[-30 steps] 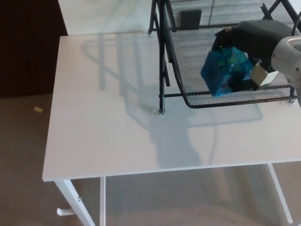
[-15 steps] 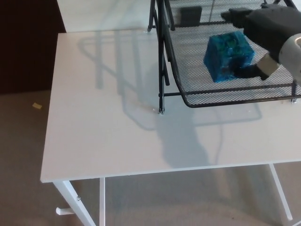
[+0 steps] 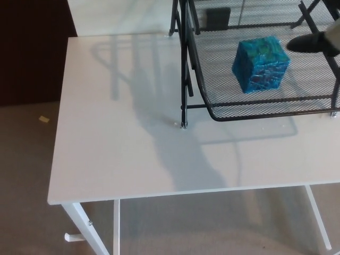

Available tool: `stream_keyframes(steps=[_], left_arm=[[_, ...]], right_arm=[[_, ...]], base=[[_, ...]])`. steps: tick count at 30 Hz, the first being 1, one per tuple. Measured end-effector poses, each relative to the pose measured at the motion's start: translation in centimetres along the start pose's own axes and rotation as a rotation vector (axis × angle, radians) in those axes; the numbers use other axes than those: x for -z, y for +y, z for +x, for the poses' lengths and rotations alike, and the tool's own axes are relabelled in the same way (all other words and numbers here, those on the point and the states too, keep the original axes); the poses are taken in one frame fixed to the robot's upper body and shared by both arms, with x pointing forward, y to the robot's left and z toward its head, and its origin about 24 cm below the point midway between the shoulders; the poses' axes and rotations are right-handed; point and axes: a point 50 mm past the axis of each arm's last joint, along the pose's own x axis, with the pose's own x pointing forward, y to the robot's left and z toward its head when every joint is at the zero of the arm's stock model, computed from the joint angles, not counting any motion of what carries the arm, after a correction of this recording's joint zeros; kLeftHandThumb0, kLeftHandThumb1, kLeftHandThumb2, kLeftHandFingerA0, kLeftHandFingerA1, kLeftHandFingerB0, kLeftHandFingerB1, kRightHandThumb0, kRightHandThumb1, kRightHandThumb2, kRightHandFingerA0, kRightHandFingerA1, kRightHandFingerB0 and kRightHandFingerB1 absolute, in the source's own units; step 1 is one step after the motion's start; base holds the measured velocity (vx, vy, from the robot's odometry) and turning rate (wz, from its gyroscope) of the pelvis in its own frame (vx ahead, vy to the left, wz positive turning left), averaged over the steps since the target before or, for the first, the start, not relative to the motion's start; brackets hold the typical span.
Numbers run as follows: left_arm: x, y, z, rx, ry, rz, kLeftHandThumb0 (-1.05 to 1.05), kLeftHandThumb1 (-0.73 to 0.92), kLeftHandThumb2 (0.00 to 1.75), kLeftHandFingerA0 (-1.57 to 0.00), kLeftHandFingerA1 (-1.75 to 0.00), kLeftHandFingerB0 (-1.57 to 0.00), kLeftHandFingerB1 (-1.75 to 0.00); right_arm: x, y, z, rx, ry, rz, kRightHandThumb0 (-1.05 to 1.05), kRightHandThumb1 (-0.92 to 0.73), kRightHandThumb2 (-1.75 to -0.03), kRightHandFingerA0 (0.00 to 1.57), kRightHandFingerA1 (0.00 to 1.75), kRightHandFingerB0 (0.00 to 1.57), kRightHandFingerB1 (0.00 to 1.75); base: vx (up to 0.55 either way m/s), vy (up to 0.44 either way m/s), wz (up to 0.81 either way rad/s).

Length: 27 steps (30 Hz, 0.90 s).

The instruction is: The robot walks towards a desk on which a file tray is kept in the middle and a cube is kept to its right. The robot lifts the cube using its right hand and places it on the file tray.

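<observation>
Over at the right edge of the picture, only a dark sliver of the right hand (image 3: 312,42) shows. It sits just beside the cube (image 3: 261,64) with a clear gap between them. It is gripping nothing we can see, but whether it is spread or curled, I cannot tell from this little. The left hand is out of frame.

And there's the cube, resting on the mesh floor of the black wire file tray (image 3: 212,74), turned at an angle to the front rim and apparently touching none of the walls. By the look of it, the placing is done.

How would it handle? My read is stiff and light: crisp edges, flat faces, no sag. The mottled blue-green skin seems a touch glossy, so it could be slick. If it needs retaking, the best hold is probably two opposite side faces, pinched squarely at mid-height and not on the corners.

The white desk (image 3: 122,143) spreads away to the left.
</observation>
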Motion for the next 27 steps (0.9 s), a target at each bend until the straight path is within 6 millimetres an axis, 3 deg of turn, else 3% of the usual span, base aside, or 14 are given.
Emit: stream_keyframes(steps=[7, 8, 11, 12, 13, 16, 17, 18, 19, 21, 23, 24, 26, 27], left_arm=[[-0.1, 0.0, 0.0, 0.000, -0.004, 0.000, -1.05, 0.92, 0.71, -0.49, -0.96, -0.29, -0.81], [-0.2, 0.0, 0.0, 0.000, -0.005, 0.000, -1.05, 0.92, 0.74, -0.50, -0.96, -0.30, -0.82], [-0.2, 0.0, 0.1, -0.001, -0.007, -0.001, -1.05, 0.92, 0.73, -0.48, -0.96, -0.29, -0.81], [-0.2, 0.0, 0.1, -0.001, -0.007, -0.001, -1.05, 0.92, 0.73, -0.48, -0.96, -0.28, -0.81], [-0.3, 0.0, 0.1, -0.001, -0.008, -0.001, -1.05, 0.92, 0.73, -0.49, -0.97, -0.27, -0.82], [-0.4, 0.0, 0.1, -0.001, -0.011, -0.002, -1.05, 0.92, 0.73, -0.48, -0.97, -0.27, -0.82], [-0.4, 0.0, 0.1, -0.001, -0.012, -0.003, -1.05, 0.92, 0.73, -0.48, -0.97, -0.27, -0.81], [-0.4, 0.0, 0.1, -0.002, -0.013, -0.003, -1.05, 0.92, 0.73, -0.48, -0.97, -0.27, -0.81], [-0.5, 0.0, 0.1, -0.002, -0.015, -0.003, -1.04, 0.92, 0.73, -0.45, -0.96, -0.27, -0.81], [-0.6, 0.0, 0.2, -0.002, -0.019, -0.005, -1.03, 0.92, 0.73, -0.47, -0.98, -0.28, -0.81], [-0.8, 0.0, 0.2, -0.003, -0.023, -0.006, -1.03, 0.92, 0.74, -0.48, -0.98, -0.29, -0.82], [-0.8, 0.1, 0.2, -0.003, -0.025, -0.006, -1.03, 0.92, 0.74, -0.47, -1.01, -0.28, -0.85], [-0.9, 0.1, 0.2, -0.004, -0.027, -0.006, -1.02, 0.92, 0.74, -0.45, -0.97, -0.28, -0.81], [-1.0, 0.1, 0.3, -0.004, -0.030, -0.007, -1.03, 0.92, 0.74, -0.47, -0.97, -0.28, -0.81]], right_arm=[[2.9, -0.7, -3.2, 0.056, 0.077, 0.072, -0.94, -0.51, -0.77, 0.00, 0.06, 0.10, 0.05], [3.4, -0.6, -3.7, 0.062, 0.092, 0.085, -0.89, -0.51, -0.83, 0.00, 0.13, 0.06, 0.29], [4.8, -0.3, -5.1, 0.072, 0.142, 0.121, -0.80, -0.46, -0.82, 0.00, 0.19, 0.03, 0.34], [5.2, -0.1, -5.5, 0.071, 0.155, 0.130, -0.72, -0.65, -0.60, 0.00, 0.31, 0.02, 0.42], [5.6, 0.1, -5.8, 0.070, 0.168, 0.139, -0.87, -0.60, -0.99, 0.00, 0.15, 0.00, 0.27], [7.4, 1.2, -7.8, 0.070, 0.240, 0.186, -0.93, -0.64, -0.98, 0.00, 0.10, 0.00, 0.18], [7.8, 1.5, -8.3, 0.069, 0.258, 0.199, -0.70, -0.75, -0.62, 0.00, 0.20, 0.00, 0.23], [8.3, 1.9, -9.0, 0.067, 0.281, 0.215, -0.70, -0.75, -0.62, 0.00, 0.20, 0.00, 0.23], [8.9, 2.4, -9.7, 0.066, 0.305, 0.234, -0.82, -0.58, -0.90, 0.00, 0.10, 0.00, 0.15], [9.9, 3.5, -11.1, 0.067, 0.351, 0.271, -0.70, -0.62, -0.99, 0.00, 0.22, 0.00, 0.23], [11.0, 5.1, -12.6, 0.055, 0.403, 0.313, -0.94, -0.73, -1.03, 0.00, 0.16, 0.00, 0.17], [11.5, 5.9, -13.3, 0.046, 0.428, 0.332, -0.72, -0.85, -0.67, 0.00, 0.37, 0.00, 0.17], [12.2, 7.3, -14.4, 0.027, 0.472, 0.360, -0.79, -0.89, -0.70, 0.00, 0.39, 0.00, 0.17], [13.2, 9.4, -16.1, -0.003, 0.539, 0.405, -0.87, -0.69, -1.06, 0.00, 0.40, 0.00, 0.31]], base=[[0.00, 0.000, 0.00], [0.00, 0.000, 0.00], [0.00, 0.000, 0.00], [0.00, 0.000, 0.00], [0.00, 0.000, 0.00], [0.00, 0.000, 0.00], [0.00, 0.000, 0.00], [0.00, 0.000, 0.00], [0.00, 0.000, 0.00], [0.00, 0.000, 0.00], [0.00, 0.000, 0.00], [0.00, 0.000, 0.00], [0.00, 0.000, 0.00], [0.00, 0.000, 0.00]])
